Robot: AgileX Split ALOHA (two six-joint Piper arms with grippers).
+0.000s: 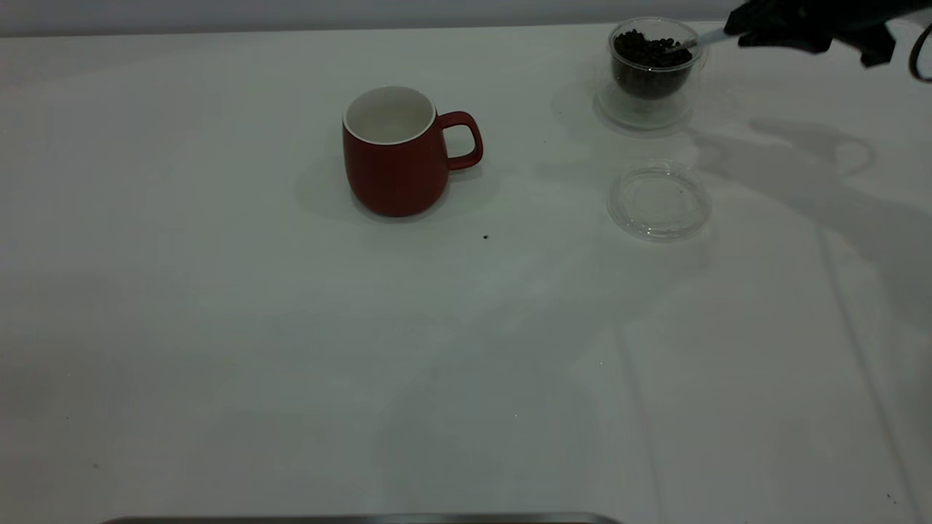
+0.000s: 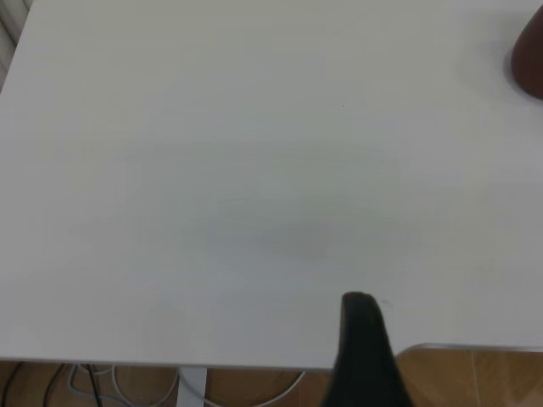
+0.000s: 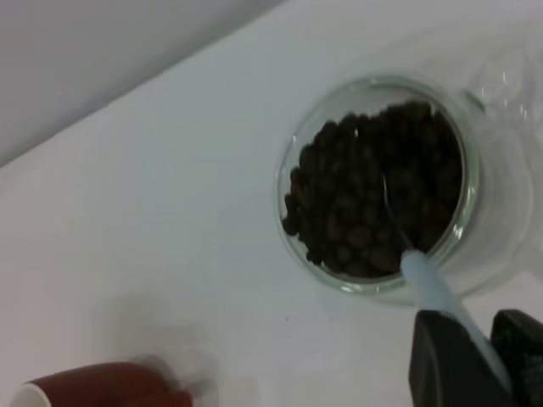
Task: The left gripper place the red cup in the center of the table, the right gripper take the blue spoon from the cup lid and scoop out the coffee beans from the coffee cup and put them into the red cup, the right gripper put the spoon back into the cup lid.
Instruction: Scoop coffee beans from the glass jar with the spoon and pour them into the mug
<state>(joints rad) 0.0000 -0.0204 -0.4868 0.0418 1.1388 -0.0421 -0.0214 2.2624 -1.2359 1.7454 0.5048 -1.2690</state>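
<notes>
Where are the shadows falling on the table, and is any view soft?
Exterior view: the right end effector casts a broad grey shadow on the table right of the cup lid. Right wrist view: coffee beans fairly clear, red cup blurred. Left wrist view: soft overall.

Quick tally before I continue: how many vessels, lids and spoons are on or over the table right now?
Vessels: 2, the red cup and the coffee cup full of coffee beans
Lids: 1, the cup lid, with nothing on it
Spoons: 1, the blue spoon, held by the right gripper, bowl in the beans
Total: 4
</notes>
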